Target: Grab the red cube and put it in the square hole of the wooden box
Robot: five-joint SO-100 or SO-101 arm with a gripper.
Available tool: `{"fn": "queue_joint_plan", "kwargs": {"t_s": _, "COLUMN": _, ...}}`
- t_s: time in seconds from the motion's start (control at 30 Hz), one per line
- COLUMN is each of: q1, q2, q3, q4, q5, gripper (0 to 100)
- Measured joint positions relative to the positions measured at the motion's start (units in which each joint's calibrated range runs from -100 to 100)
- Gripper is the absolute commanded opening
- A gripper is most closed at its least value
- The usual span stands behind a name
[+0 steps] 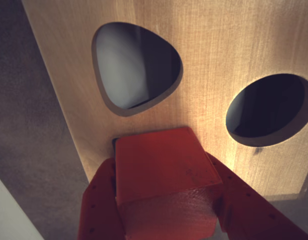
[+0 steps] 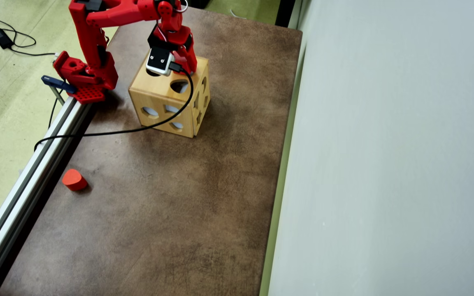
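The tool [image 1: 166, 200] pinches the cube [image 1: 164, 165] between its two red fingers [image 1: 101, 205], one on each side of the block in the wrist view. The cube sits against the top face of the box [image 1: 219, 45], its far edge over a thin dark strip at 11 o'clock of the block that seems to be the edge of the hole [image 1: 114, 144]; the rest of that opening is covered by the cube. On the same face, a teardrop hole [image 1: 136, 65] lies at 12 o'clock from the cube and a round hole [image 1: 269, 107] at 2 o'clock.

In the overhead view the arm [image 2: 97, 24] reaches from its base at the tabletop's [image 2: 159, 205] left edge and bends down over the box [image 2: 154, 92], the wrist camera [image 2: 159, 61] above the top face; the tool's red fingers show beside it and the cube is mostly hidden. A black cable [image 2: 138, 129] loops from the camera across the box toward 8 o'clock. A rounded orange-red block [image 2: 74, 179] lies well apart, at 7 o'clock from the box, near the metal rail [image 2: 27, 185].
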Motion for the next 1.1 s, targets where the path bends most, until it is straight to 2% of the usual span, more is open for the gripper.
{"fn": "queue_joint_plan", "kwargs": {"t_s": 1.1, "q1": -1.15, "q2": 0.17, "q3": -1.63, "q4": 0.00, "q5": 0.00, "gripper": 4}}
